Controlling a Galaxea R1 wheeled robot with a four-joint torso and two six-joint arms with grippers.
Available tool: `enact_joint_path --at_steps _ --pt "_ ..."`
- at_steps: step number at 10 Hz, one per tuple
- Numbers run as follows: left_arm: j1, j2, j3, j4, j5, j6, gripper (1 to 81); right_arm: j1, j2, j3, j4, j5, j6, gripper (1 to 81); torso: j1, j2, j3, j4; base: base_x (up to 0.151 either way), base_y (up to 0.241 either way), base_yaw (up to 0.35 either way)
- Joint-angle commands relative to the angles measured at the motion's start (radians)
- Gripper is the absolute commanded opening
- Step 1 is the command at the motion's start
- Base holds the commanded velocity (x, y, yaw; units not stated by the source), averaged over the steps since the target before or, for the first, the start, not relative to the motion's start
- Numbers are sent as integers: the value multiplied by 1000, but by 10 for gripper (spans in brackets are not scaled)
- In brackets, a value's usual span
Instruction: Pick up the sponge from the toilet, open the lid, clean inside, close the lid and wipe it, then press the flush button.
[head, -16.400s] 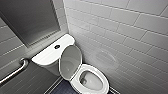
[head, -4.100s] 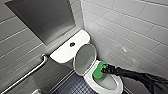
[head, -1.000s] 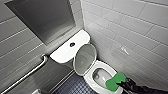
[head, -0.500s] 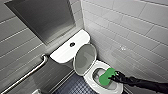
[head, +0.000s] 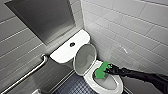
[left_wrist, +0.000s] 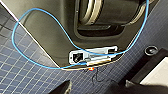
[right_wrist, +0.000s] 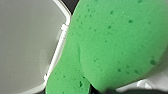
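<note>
Sponge (head: 102, 70) is pinched by the right end effector (head: 108, 69) at lower centre-right of frame, long axis slanting down-left over the toilet (head: 119, 85) rim, raised lid (head: 85, 58) just to its left.

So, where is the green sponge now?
In the head view, the sponge is held by the right gripper at the toilet bowl's rim, just right of the raised lid.
</note>
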Motion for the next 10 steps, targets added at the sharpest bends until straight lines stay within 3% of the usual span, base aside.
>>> enact_joint_path --at_steps 1,3,5,10 --pt "42 -7 3 2 88 3 811 146 83 -67 -39 -86 -4 10 0 0 0 0 0 0 0" --pt "42 -13 3 -1 88 3 811 133 177 -213 -75 -86 -4 10 0 0 0 0 0 0 0" --pt "47 -14 3 -2 91 3 811 124 223 -314 -69 -31 7 10 0 0 0 0 0 0 0" --pt "65 -30 3 -9 88 3 811 88 188 -391 -44 101 103 10 0 0 0 0 0 0 0"
